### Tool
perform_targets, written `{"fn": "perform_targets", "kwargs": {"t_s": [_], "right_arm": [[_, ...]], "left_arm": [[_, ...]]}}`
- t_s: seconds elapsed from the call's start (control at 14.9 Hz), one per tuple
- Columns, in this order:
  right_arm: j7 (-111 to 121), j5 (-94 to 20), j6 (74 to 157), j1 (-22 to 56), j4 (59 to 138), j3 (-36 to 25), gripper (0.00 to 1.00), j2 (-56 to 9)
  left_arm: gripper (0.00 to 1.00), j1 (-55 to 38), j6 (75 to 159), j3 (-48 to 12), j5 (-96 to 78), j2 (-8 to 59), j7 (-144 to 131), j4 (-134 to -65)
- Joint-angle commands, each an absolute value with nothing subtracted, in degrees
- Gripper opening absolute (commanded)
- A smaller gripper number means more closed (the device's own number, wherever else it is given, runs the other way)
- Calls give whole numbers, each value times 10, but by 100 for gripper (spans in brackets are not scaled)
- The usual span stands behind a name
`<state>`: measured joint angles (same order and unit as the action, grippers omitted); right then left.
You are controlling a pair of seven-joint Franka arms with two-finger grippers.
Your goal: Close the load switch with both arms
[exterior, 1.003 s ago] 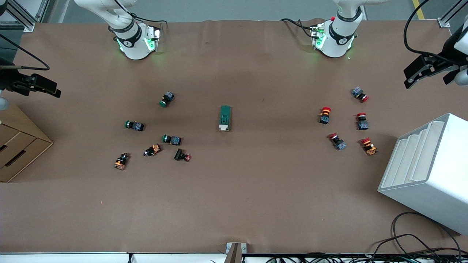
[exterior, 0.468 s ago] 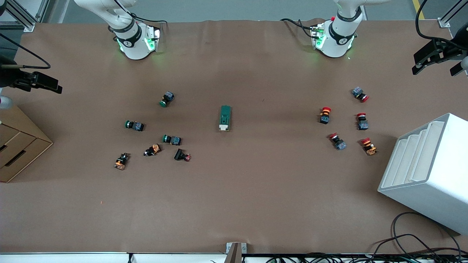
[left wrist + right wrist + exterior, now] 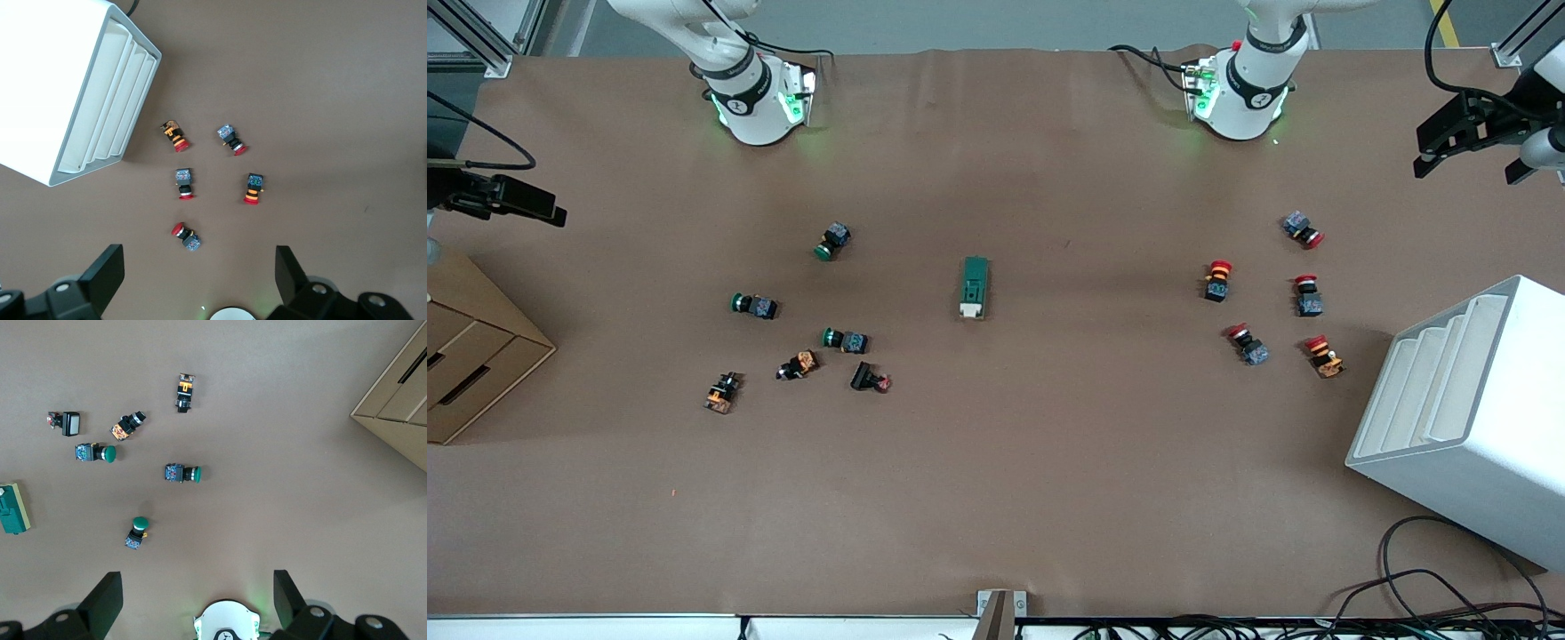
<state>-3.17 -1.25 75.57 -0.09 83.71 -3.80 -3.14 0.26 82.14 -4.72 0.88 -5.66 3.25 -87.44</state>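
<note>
The load switch (image 3: 975,287), a dark green block with a cream handle end, lies flat at the middle of the table. Its edge also shows in the right wrist view (image 3: 13,509). My left gripper (image 3: 1467,167) hangs high over the left arm's end of the table, open and empty (image 3: 197,280), looking down on the red-capped buttons. Just as high over the right arm's end, my right gripper (image 3: 507,200) is open and empty (image 3: 197,597), above the green-capped buttons. Both are well away from the switch.
Several green-capped and orange push buttons (image 3: 845,340) lie scattered toward the right arm's end, and several red-capped ones (image 3: 1218,280) toward the left arm's end. A white slotted rack (image 3: 1458,418) stands beside those. A cardboard drawer box (image 3: 471,347) sits at the right arm's end.
The left gripper has drifted slightly sideways over its end of the table. The right gripper has shifted slightly. The load switch and buttons have not moved.
</note>
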Motion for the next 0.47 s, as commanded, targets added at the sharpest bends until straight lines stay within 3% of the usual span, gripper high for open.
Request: {"fn": "perform_targets", "kwargs": {"t_s": [0.0, 0.4], "right_arm": [[-36, -6, 758, -14, 869, -25, 100, 10], [-33, -5, 775, -14, 925, -25, 100, 75]], "left_arm": [[100, 3, 828, -54, -3, -74, 30, -896], [100, 4, 832, -54, -17, -72, 30, -907]]}}
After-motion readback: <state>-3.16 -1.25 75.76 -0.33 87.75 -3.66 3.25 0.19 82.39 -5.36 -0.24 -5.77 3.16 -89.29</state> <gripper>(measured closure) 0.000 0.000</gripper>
